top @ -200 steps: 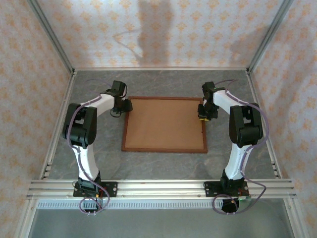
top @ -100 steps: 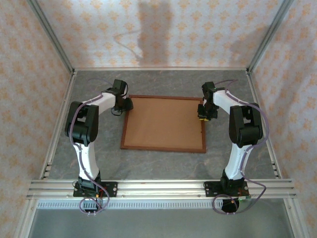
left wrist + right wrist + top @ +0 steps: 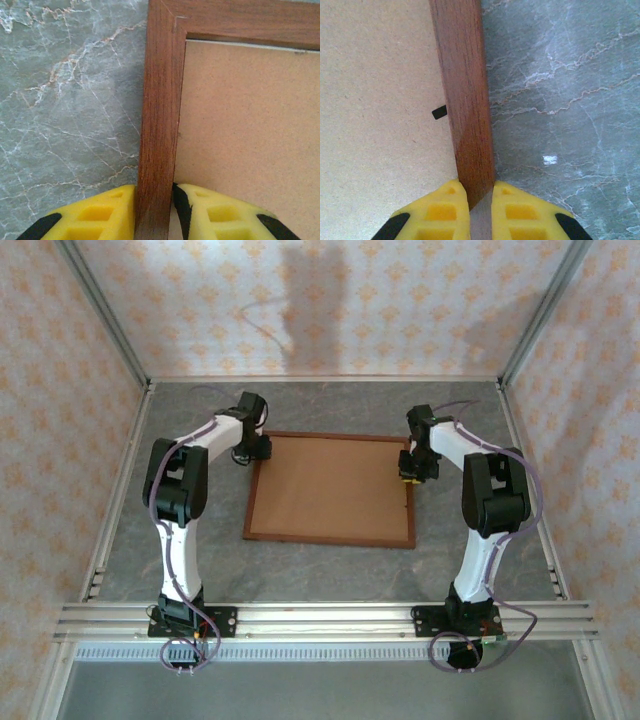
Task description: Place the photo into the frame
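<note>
The frame [image 3: 330, 541] lies on the marble table [image 3: 190, 560], backing board [image 3: 330, 485] filling it; left gripper [image 3: 154, 207] straddles its left rail; right gripper [image 3: 480, 202] clamps its right rail. A black tab [image 3: 439, 112] sits just inside that rail.

Walls [image 3: 350, 310] carry cream wallpaper with orange motifs; shadows mark the rear wall. The tabletop [image 3: 330, 575] is grey-green marble, bordered by aluminium rails [image 3: 330, 618].
</note>
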### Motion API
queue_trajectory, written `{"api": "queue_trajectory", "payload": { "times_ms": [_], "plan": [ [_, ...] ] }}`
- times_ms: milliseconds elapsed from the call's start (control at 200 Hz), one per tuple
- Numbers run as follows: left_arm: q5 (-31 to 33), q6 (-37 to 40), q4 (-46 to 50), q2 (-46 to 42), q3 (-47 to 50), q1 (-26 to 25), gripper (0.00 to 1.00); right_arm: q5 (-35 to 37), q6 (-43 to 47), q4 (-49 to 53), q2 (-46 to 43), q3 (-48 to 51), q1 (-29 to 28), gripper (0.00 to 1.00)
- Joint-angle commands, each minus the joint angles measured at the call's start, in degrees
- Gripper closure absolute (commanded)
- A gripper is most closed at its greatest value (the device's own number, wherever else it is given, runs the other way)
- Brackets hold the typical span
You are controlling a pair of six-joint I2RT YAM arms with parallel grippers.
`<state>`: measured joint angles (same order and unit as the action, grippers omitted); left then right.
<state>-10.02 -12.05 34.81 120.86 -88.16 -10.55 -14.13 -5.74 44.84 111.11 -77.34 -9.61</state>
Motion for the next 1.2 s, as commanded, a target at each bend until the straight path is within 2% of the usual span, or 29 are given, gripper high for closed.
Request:
{"api": "queue_trajectory", "payload": {
  "times_ms": [0,75,255,450,531,636,831,926,1196],
  "plan": [
    [-0.42,2.85,9.32,5.22,0.89,-2.83,0.72,1.4,-0.48,1.75,0.48,1.79,-1.47,0.88],
    [-0.62,2.27,8.87,3.53,2.21,-3.57,0.73,2.43,-1.13,1.62,-0.67,2.62,-1.46,0.89],
    [-1.41,-1.29,3.06,-7.5,10.55,-3.88,0.73,5.28,-2.91,2.05,-5.13,5.82,-1.38,0.89],
    [6.46,-4.35,0.03,-11.08,12.36,-2.26,0.59,6.93,-3.48,1.29,-5.65,7.46,-0.86,0.9],
    [7.71,-6.55,-3.4,-16.6,15.75,-1.11,0.54,7.28,-3.31,1.1,-5.55,7.3,-0.6,0.9],
    [4.92,-9.39,-6.98,-23.0,21.55,1.3,0.49,7.53,-3.14,1.02,-5.38,7.12,-0.5,0.9],
    [-3.49,-12.02,-7.75,-31.65,32.85,2.2,0.48,7.51,-2.88,0.95,-4.93,7.03,-0.2,0.9],
    [-6.62,-12.88,-6.05,-34.92,37.8,0.68,0.49,7.28,-2.83,0.94,-4.85,7.05,-0.15,0.9],
    [-6.49,-13.96,0.28,-39.42,44.27,-4.9,0.6,6.62,-2.78,0.67,-5.2,6.94,-0.04,0.9]
  ]
}}
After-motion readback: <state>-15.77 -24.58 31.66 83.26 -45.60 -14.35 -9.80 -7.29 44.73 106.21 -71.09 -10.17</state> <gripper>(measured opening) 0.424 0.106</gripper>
